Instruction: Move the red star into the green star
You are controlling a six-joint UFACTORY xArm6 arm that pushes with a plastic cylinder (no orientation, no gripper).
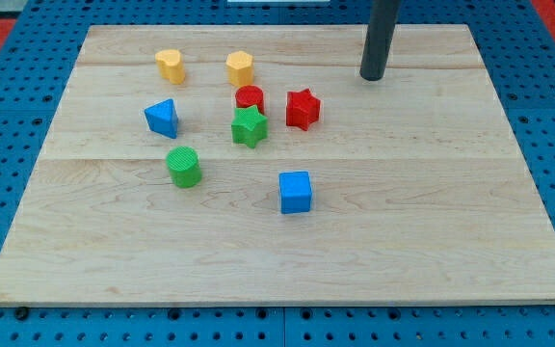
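- The red star (303, 109) lies right of the board's centre, towards the far edge, apart from my tip (371, 76), which stands farther back and to its right.
- My tip touches no block.
- The green star (249, 126) sits just left of the red star, against the red cylinder (250, 96) behind it.
- A blue cube (296, 192) lies nearer, on the wooden board (432, 231).

Red star (303, 109) just right of green star (249, 126), apart

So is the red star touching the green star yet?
Not yet: the red star sits apart from the green star, bare wood between them.
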